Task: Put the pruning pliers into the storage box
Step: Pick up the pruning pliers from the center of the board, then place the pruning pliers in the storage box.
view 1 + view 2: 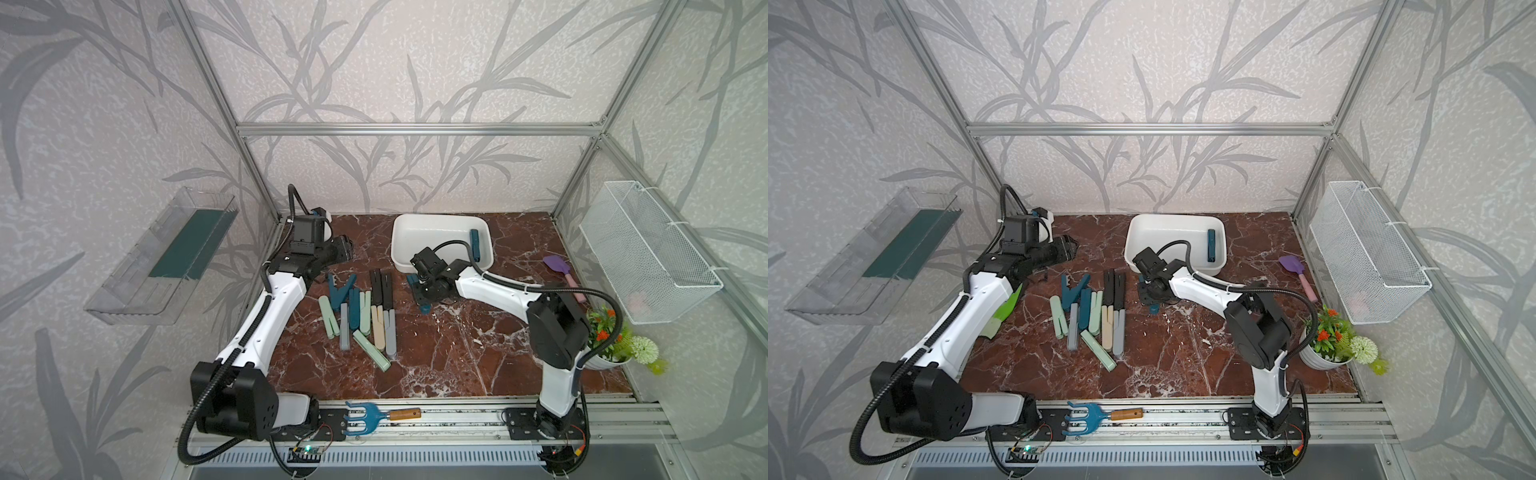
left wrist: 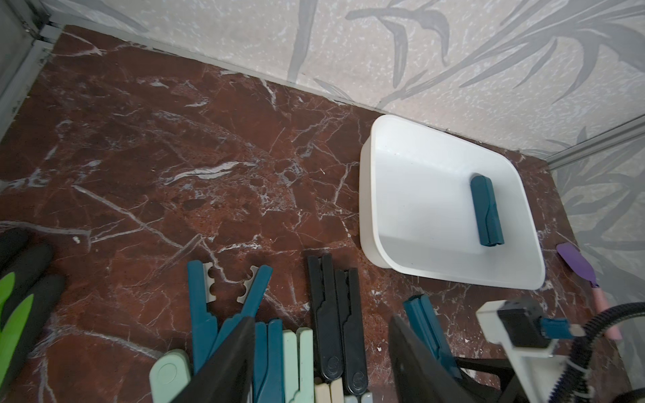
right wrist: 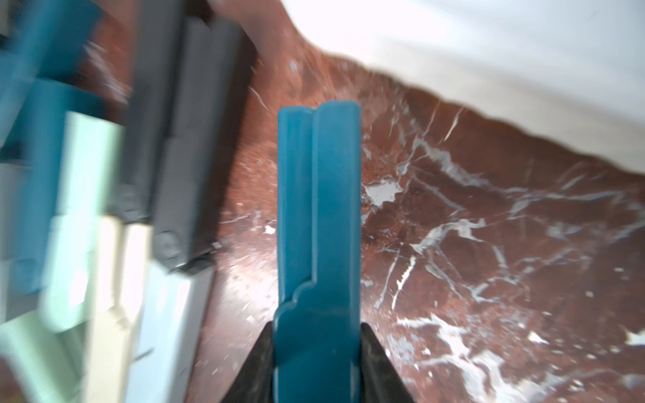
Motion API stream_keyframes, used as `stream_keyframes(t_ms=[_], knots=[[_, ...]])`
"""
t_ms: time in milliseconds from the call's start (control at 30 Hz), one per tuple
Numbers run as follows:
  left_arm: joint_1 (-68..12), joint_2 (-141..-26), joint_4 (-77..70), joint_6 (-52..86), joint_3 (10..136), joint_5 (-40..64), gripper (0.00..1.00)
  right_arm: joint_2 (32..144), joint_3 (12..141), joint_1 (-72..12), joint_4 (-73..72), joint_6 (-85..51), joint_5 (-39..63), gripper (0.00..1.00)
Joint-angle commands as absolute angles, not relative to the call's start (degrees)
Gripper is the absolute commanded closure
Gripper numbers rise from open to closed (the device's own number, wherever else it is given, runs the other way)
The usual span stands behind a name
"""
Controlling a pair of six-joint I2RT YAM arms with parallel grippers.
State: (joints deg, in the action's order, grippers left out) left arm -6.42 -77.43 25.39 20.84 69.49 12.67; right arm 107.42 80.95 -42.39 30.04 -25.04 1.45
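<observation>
We have our right jaws clamped across the width of a dark teal pruning pliers point(image 3: 319, 226) just beside the storage box point(image 1: 432, 241), probably to carry it over the rim to the one already inside point(image 1: 474, 245), while our left jaws stand apart, empty, over the remaining pile point(image 1: 365, 311) farther from the box.

On the marble tabletop point(image 1: 1183, 365), pruning pliers point(image 1: 1096, 318) are spread in a loose cluster. The storage box point(image 1: 1154, 230) is set at the back, and one dark teal pair point(image 1: 1211, 246) is laid inside along its right wall. The right gripper point(image 1: 1152, 297) is positioned just in front of the box, over a second teal pair point(image 1: 1155, 308) whose end is seen beneath it. The left gripper point(image 1: 1071, 248) is held just behind the cluster.
</observation>
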Motion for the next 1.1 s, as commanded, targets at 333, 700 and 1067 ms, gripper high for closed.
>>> stream_keyframes(t_ms=[333,700,1067], knots=[[-6.4,-77.6,20.5,22.7,68.3,20.7,0.39,92.0,72.0,-27.7,12.6,-28.0,15.3,0.76],[-6.4,-75.3,21.8,21.9,67.5,18.9,0.39,115.4,100.2,-20.7,29.8,-16.4,-3.4,0.75],[-6.4,-73.6,24.1,20.5,67.9,17.0,0.39,134.6,122.1,-19.8,39.8,-13.5,-13.0,0.76]])
